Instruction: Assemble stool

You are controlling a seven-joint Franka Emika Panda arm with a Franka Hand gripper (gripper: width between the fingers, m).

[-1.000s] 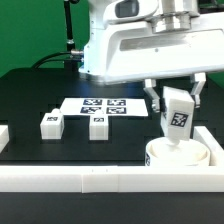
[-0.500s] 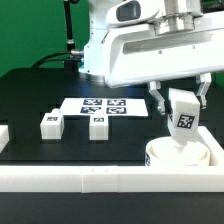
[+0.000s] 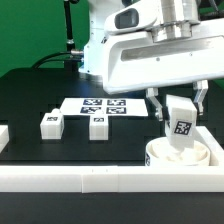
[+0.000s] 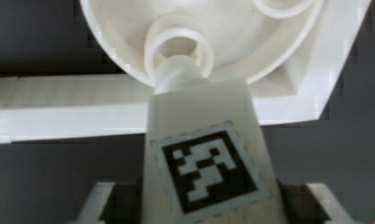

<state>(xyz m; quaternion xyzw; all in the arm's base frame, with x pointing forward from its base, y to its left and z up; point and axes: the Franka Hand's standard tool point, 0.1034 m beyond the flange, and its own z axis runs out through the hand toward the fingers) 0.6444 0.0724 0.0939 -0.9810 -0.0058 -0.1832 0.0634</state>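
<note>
Where the arm reaches down: the claw (image 3: 179, 104) hangs over the part of the table (image 3: 40, 85) at the exterior view's right, directly above the seat.
Claw state: pressed onto a leg from two sides, with one finger (image 3: 159, 103) on each flank. In the wrist view the claw (image 4: 210, 200) shows a finger (image 4: 106, 198) at either edge of the same leg.
Held leg: the held leg (image 3: 180, 118) is a white blocky piece, nearly upright with a slight tilt, and its black-and-white tag faces the exterior camera. In the wrist view the held leg (image 4: 202, 130) narrows toward the seat, and its tag (image 4: 210, 170) is large and close.
Seat: the seat (image 3: 162, 160) is a thick round white disc on the table just behind the front rail, under the held leg.
Contact: in the wrist view the leg's narrow end meets a raised hole (image 4: 179, 45) in the seat (image 4: 113, 30). Whether it has entered the hole cannot be told.
Loose legs: the outer loose leg (image 3: 52, 123) and the inner loose leg (image 3: 98, 127) stand on the table toward the exterior view's left, near each other but apart, and well away from the seat.
Marker board: the marker board (image 3: 105, 104) lies flat behind the inner loose leg.
Border: the front rail (image 3: 100, 180) runs along the near edge of the table.
</note>
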